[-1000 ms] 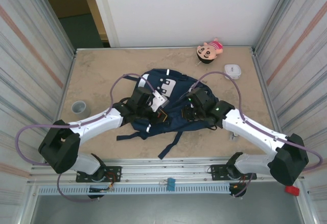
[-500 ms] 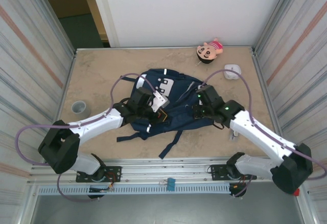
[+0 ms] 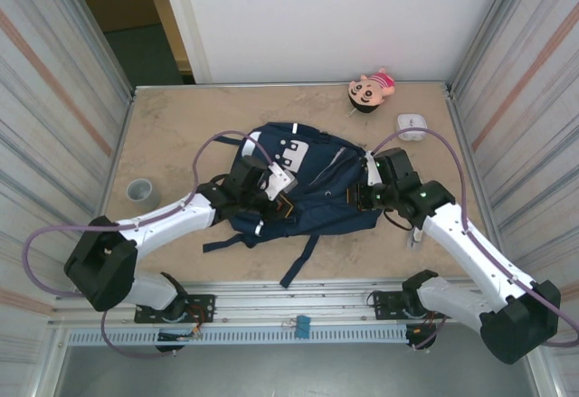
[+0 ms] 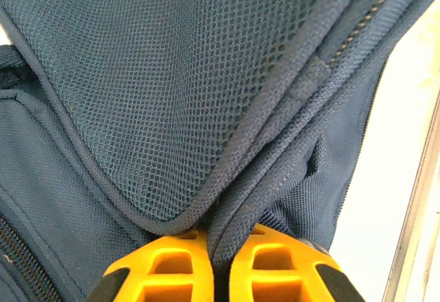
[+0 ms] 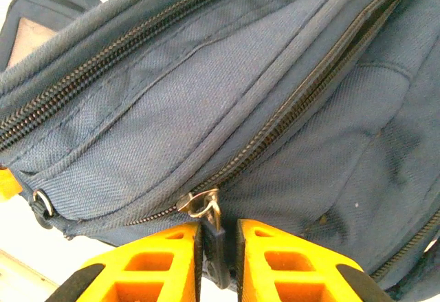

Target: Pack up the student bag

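The student bag (image 3: 312, 193), navy blue with white patches at its top, lies flat in the middle of the table. My left gripper (image 3: 274, 200) sits on the bag's left side. In the left wrist view that gripper (image 4: 220, 250) is shut on a fold of the bag's piped edge (image 4: 237, 206), under a mesh panel (image 4: 172, 75). My right gripper (image 3: 368, 194) is at the bag's right edge. Up close, the right gripper (image 5: 218, 250) holds a dark zipper pull (image 5: 214, 236) between its orange fingers (image 5: 155, 267), hanging from a metal slider (image 5: 199, 202) on a partly open zip.
A plush doll (image 3: 371, 89) lies at the back right, with a small white object (image 3: 412, 126) near it. A grey cup stands at the left. Dark straps (image 3: 303, 254) trail from the bag toward the front rail. Metal walls close both sides.
My right gripper has moved rightward along the bag's right side with the zipper pull. The bag has spread slightly to the right. The left gripper has kept its grip in place.
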Tool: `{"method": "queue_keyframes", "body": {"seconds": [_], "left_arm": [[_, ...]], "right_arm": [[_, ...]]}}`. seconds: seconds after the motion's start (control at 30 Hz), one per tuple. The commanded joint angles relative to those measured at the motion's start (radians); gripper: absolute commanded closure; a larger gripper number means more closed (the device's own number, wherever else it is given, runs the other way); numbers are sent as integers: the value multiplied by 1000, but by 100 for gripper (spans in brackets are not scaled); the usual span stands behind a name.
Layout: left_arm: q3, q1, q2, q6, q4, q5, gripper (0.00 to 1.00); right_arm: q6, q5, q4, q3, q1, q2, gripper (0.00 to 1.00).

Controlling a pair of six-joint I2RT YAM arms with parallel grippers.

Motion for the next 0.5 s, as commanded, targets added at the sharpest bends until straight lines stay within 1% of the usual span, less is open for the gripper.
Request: {"method": "queue_keyframes", "body": {"seconds": [0.0, 0.03, 0.13, 0.2, 0.27, 0.33, 0.4, 0.47], "left_arm": [[-2, 11, -51, -11, -10, 30, 98], [-1, 11, -54, -9, -11, 31, 98], [2, 11, -62, -8, -14, 29, 98], [2, 11, -70, -7, -16, 22, 98], [2, 11, -72, -3, -20, 16, 98], [1, 11, -75, 4, -31, 8, 98], [-4, 15, -78, 8, -36, 7, 98], [-10, 17, -85, 13, -37, 7, 98]], "right_arm": [[20, -9, -12, 26, -21, -8, 80], [23, -4, -16, 24, -31, -4, 82], [24, 24, -28, 13, -46, 4, 94], [25, 71, -32, 2, -53, 2, 98], [27, 116, -45, -7, -73, -2, 100], [20, 143, -62, -10, -115, -8, 100], [7, 132, -66, -15, -171, -11, 100], [-11, 94, -63, -19, -243, -9, 100]]}}
